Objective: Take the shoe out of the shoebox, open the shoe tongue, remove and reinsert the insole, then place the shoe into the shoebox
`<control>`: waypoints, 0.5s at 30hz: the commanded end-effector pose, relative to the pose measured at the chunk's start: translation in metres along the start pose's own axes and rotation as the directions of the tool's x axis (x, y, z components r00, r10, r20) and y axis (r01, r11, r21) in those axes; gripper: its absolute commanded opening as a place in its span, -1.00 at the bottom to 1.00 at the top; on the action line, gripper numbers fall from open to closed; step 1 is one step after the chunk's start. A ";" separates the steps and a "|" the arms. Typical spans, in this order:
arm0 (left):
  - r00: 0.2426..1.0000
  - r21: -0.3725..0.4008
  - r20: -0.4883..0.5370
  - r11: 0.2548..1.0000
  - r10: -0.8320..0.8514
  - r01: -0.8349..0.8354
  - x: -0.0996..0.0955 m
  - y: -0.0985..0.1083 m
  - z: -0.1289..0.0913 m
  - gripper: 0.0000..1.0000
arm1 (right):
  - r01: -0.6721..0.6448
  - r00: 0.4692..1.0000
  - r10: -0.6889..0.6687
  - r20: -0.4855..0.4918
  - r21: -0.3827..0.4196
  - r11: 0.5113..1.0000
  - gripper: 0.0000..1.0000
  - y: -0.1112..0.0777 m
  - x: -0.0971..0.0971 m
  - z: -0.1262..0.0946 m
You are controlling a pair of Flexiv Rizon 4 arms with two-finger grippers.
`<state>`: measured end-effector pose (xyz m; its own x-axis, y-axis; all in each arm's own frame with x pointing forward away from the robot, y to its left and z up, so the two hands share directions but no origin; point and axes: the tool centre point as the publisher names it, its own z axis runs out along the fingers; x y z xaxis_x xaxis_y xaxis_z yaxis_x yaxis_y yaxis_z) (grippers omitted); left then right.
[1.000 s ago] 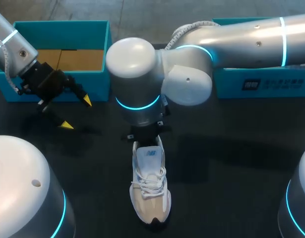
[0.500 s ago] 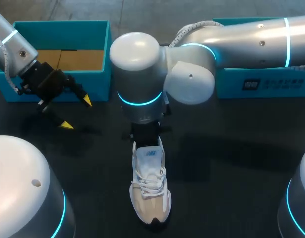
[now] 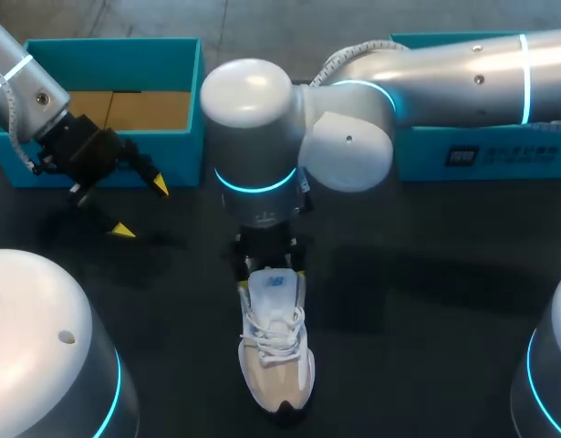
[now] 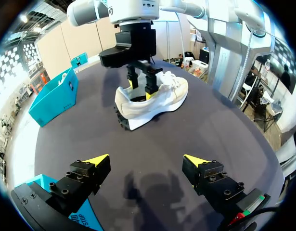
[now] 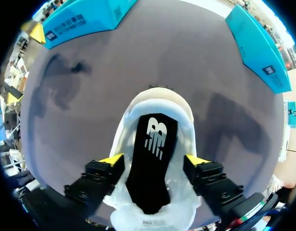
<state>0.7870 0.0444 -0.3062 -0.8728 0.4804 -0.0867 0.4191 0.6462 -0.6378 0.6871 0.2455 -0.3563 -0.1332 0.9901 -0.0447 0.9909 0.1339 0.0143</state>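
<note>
A white and beige shoe point(image 3: 276, 356) stands on the black table, toe toward me. Its black insole point(image 5: 150, 163) lies inside it and shows through the shoe's mouth. My right gripper point(image 3: 269, 266) hangs straight down over the heel end with its fingers open, one yellow tip on each side of the insole point(image 5: 154, 160). In the left wrist view the right gripper point(image 4: 140, 86) stands at the collar of the shoe point(image 4: 162, 98). My left gripper point(image 3: 139, 208) is open and empty, just in front of the teal shoebox point(image 3: 107, 50).
A second teal box part point(image 3: 481, 155) lies at the back right, under my right arm. The open shoebox shows a brown cardboard floor. Bare black table surrounds the shoe on both sides.
My right gripper's fingers have spread apart over the shoe's heel opening, and their yellow tips now show beside the collar. The shoe and my left arm have stayed put.
</note>
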 end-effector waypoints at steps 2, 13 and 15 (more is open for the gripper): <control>1.000 -0.003 -0.002 1.000 0.000 0.000 0.000 0.000 -0.001 1.00 | -0.009 1.000 0.009 -0.001 0.003 1.000 1.00 -0.006 0.000 -0.002; 1.000 -0.003 -0.002 1.000 0.000 0.000 0.000 0.000 -0.001 1.00 | -0.030 1.000 0.030 -0.007 0.023 0.999 1.00 -0.018 0.002 -0.007; 1.000 -0.003 -0.002 1.000 0.000 0.000 0.000 0.000 -0.001 1.00 | -0.035 0.999 0.035 -0.013 0.030 0.999 1.00 -0.021 0.003 -0.007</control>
<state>0.7870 0.0444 -0.3062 -0.8728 0.4804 -0.0867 0.4191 0.6462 -0.6378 0.6693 0.2470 -0.3488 -0.1007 0.9942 -0.0376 0.9948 0.1002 -0.0155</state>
